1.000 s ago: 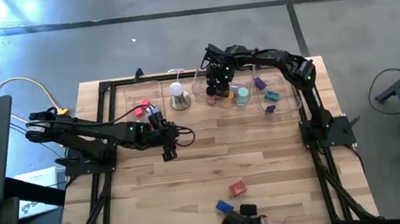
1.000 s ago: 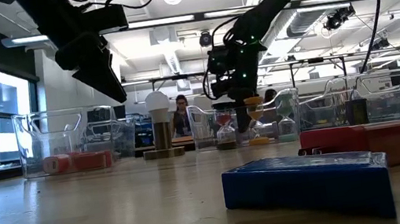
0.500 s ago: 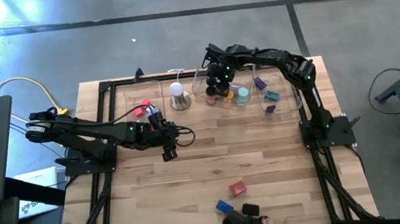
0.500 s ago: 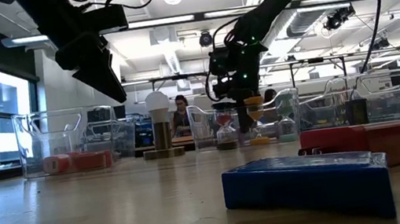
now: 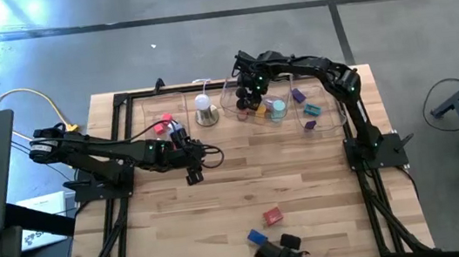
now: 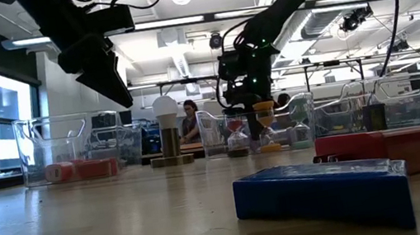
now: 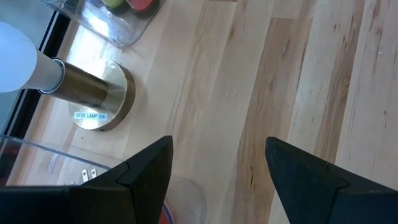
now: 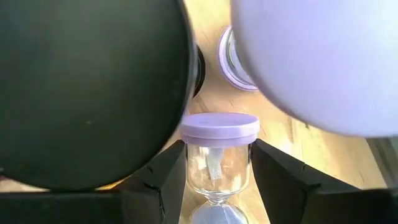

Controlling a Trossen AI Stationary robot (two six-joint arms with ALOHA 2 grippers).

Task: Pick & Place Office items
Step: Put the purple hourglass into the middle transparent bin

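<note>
Fingers open around—seemingly—lilac hourglass (image 8: 219, 163), wrist-view only

surface (image 5: 244, 179): light wood planks, black frame at edges
far edge: clear trays (image 5: 320, 117) in a row — white-dome lamp (image 5: 203, 110) on brass base between them
near edge: red block (image 5: 273, 217), blue block (image 5: 256, 237) — close together

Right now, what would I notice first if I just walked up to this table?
The right gripper hangs over a clear tray at the table's far edge, with a lilac-capped hourglass between its fingers. Nearby stands a white dome lamp, and a blue block lies near the front edge.
</note>
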